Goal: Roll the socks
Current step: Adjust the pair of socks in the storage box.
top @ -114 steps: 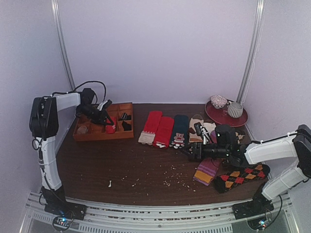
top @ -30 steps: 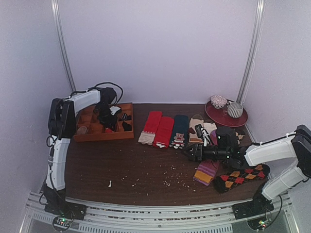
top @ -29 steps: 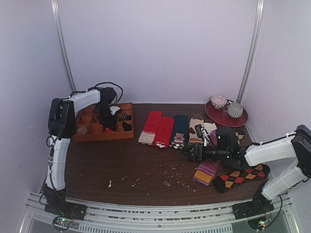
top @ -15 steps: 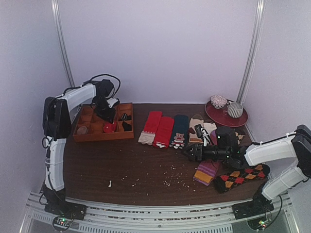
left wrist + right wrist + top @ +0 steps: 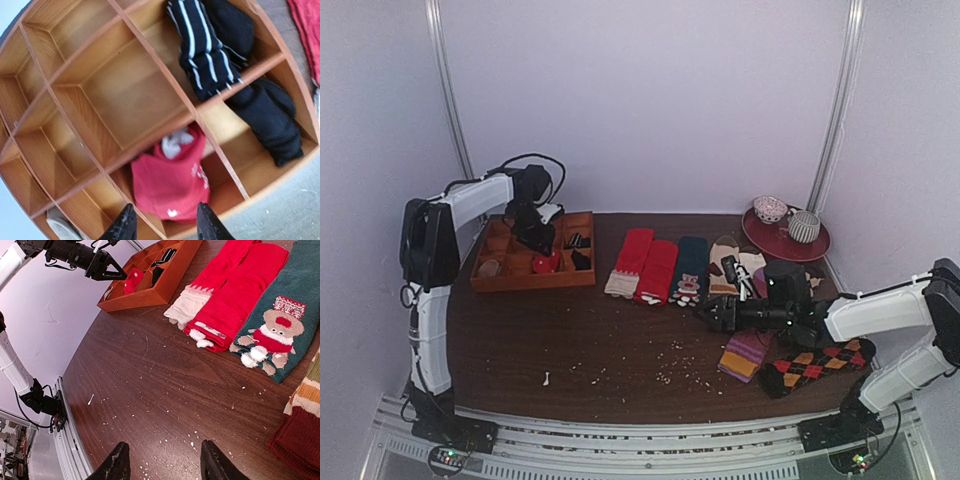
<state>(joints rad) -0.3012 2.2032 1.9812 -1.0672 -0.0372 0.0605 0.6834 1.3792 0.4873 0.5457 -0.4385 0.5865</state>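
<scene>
The socks (image 5: 170,177) are a small red rolled bundle with a white tuft, lying in a front compartment of the wooden organiser tray (image 5: 150,65). From above the bundle (image 5: 546,262) shows as a red spot in the tray (image 5: 520,281). My left gripper (image 5: 165,222) hovers just above it, open, with nothing between its fingers. In the top view the left gripper (image 5: 536,238) hangs over the tray's middle. My right gripper (image 5: 162,460) is open over bare table, and in the top view it (image 5: 712,318) sits right of centre. The right wrist view also shows the bundle (image 5: 134,280) under the left gripper (image 5: 107,271).
Black socks (image 5: 270,125) and a striped black pair (image 5: 202,50) fill neighbouring compartments. Two flat red socks (image 5: 632,262) (image 5: 658,270), a green bear sock (image 5: 690,270), a purple sock (image 5: 747,352) and an argyle sock (image 5: 818,364) lie on the table. A plate with cups (image 5: 786,240) stands back right.
My left gripper has lifted up and back out of the tray compartment, its jaws a little wider, leaving the red bundle there. The right arm has not moved.
</scene>
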